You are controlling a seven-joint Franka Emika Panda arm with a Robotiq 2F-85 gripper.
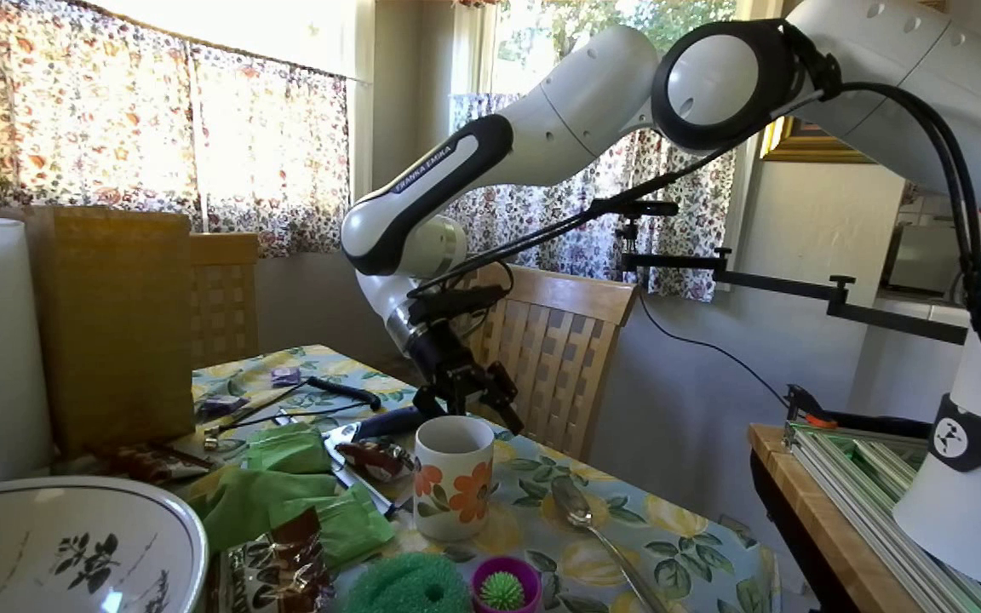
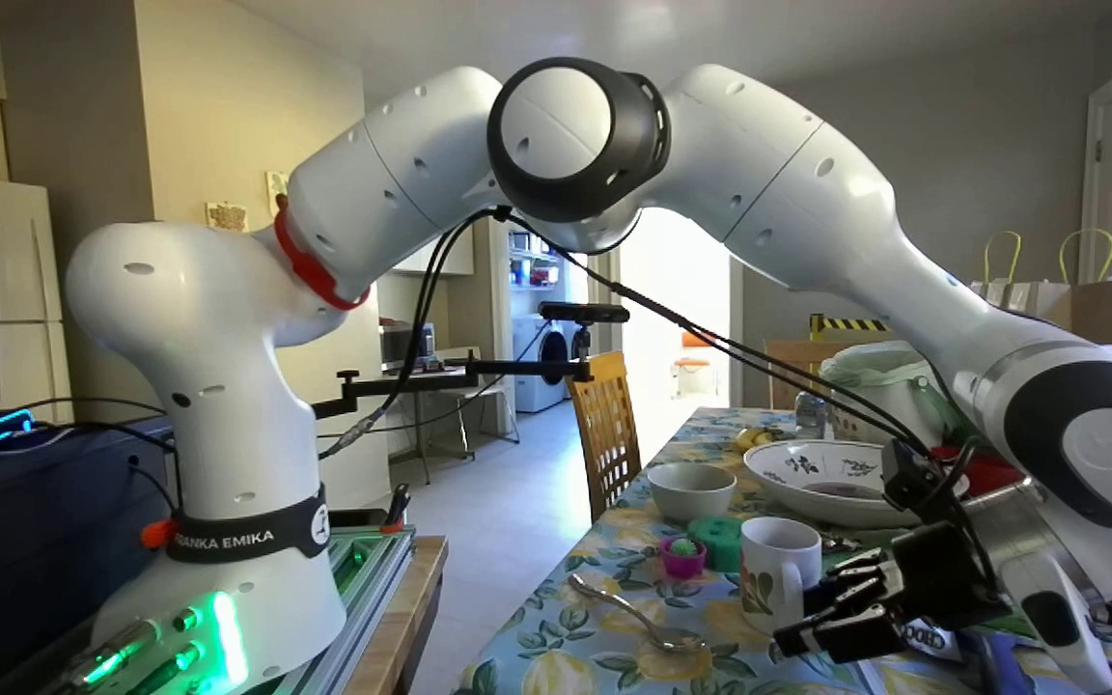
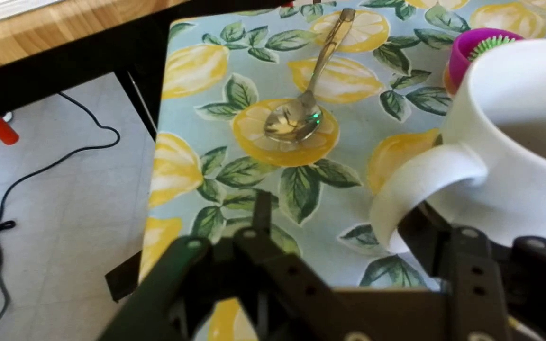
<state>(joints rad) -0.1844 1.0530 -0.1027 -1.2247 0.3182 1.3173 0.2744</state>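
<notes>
A white mug with orange flowers (image 1: 454, 489) stands upright on the lemon-print tablecloth, seen in both exterior views. My gripper (image 3: 340, 215) is open, its jaws spread on either side of the mug's handle (image 3: 403, 189). In the wrist view the right-hand finger reaches into the handle loop; whether it touches the handle or the mug wall, I cannot tell. The left-hand finger (image 3: 262, 210) is apart from the handle, over the cloth. In an exterior view the gripper (image 2: 800, 621) sits low beside the handle. A metal spoon (image 3: 294, 121) lies near the mug.
Close to the mug are a purple cup with a spiky green top (image 1: 505, 586) and a green sponge (image 1: 410, 583). A large bowl (image 1: 73, 545), a smaller bowl (image 2: 691, 490) and green wrappers (image 1: 286, 502) share the table. A wooden chair (image 1: 542, 340) stands at its edge.
</notes>
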